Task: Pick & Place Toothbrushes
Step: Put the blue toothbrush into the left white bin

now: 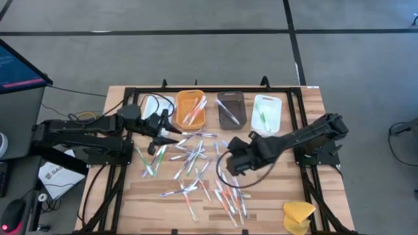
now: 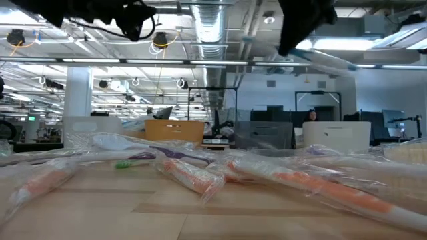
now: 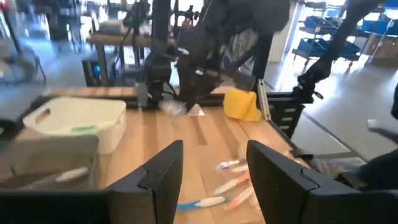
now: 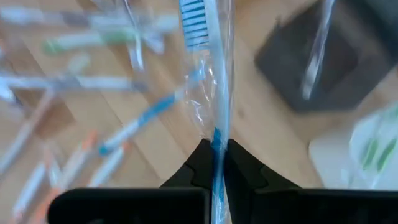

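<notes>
Toothbrushes (image 1: 192, 166) lie scattered before seemingly four trays (image 1: 191, 108).

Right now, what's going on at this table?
Two arms are sorting wrapped toothbrushes from a loose pile on the wooden table into small trays along the back. The right gripper is shut on a blue toothbrush, held up above the pile. The left gripper is open and empty, hovering near the orange tray. The white tray already holds green brushes; most of the pile is unsorted.
</notes>
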You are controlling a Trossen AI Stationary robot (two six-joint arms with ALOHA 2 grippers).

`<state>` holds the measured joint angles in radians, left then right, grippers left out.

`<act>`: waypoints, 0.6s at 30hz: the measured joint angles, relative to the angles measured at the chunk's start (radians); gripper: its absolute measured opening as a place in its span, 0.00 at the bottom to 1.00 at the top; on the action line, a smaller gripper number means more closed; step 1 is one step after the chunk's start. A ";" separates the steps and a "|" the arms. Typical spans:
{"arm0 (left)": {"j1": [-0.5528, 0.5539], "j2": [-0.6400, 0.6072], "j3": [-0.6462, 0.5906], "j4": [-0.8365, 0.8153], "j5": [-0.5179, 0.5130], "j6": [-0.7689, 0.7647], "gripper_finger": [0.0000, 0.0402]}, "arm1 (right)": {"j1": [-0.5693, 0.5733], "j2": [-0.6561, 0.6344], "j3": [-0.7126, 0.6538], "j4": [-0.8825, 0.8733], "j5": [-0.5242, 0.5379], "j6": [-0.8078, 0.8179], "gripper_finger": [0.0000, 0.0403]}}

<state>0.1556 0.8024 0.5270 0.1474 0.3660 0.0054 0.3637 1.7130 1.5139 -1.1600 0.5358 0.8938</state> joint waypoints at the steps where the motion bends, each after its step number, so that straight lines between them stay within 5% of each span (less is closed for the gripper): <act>1: -0.001 0.000 -0.035 0.061 0.000 0.017 0.43 | 0.014 -0.006 0.000 0.020 0.044 -0.012 0.02; 9: -0.052 0.095 -0.267 0.698 -0.001 0.127 0.43 | 0.054 0.003 0.001 0.371 0.256 -0.358 0.02; 18: -0.103 0.365 -0.268 0.986 -0.074 0.156 0.43 | 0.027 0.011 0.002 0.685 0.245 -0.689 0.02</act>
<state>0.0525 1.1673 0.2585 1.1336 0.2924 0.1611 0.3904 1.7241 1.5161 -0.4751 0.7806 0.2045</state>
